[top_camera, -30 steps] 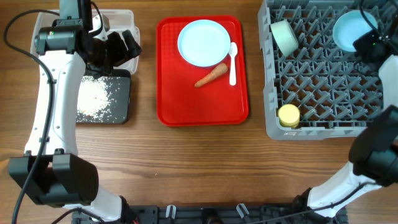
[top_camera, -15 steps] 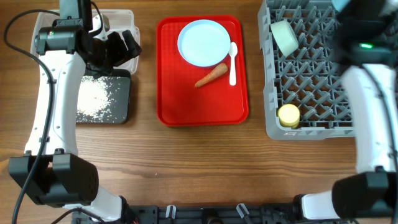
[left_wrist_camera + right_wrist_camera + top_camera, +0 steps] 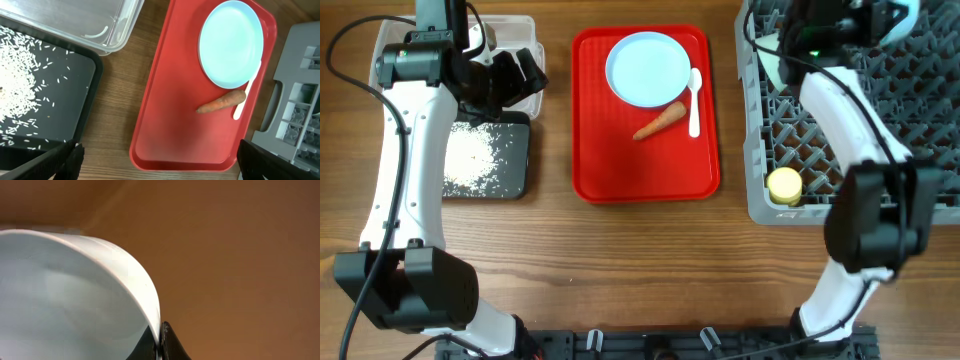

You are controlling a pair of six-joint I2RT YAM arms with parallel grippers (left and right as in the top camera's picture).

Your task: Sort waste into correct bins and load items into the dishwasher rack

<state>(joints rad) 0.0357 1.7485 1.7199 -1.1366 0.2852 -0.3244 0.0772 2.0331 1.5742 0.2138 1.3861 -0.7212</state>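
Left pincer (image 3: 520, 70): jaws stand wide, nothing between them; it hangs over the right edge of the clear tub.
Bins: two. One clear tub (image 3: 528, 30) at the back left of the table (image 3: 620, 260), and one black tray (image 3: 520, 185) just in front of it.
Rice grains (image 3: 470, 155): too many to count, scattered on the black tray.
Red tray (image 3: 620, 165): one, in the middle, carrying three things.
Plate (image 3: 648, 68): one, at the back of the red tray.
Carrot (image 3: 660, 122): one, at the plate's front rim, its thick end against the spoon.
Spoon (image 3: 695, 100): one, along the plate's right side.
Rack (image 3: 756, 130): one, on the right.
Green bowl (image 3: 772, 60): one, on its side in the rack's back left, half hidden.
Yellow cup (image 3: 784, 185): one, front left corner of the rack.
In the way: the right arm (image 3: 840, 100) lies across the rack and hides many pegs.
Right pincer (image 3: 159, 342): closed on the rim of the light-blue and white bowl (image 3: 75, 295), above the rack's back edge.
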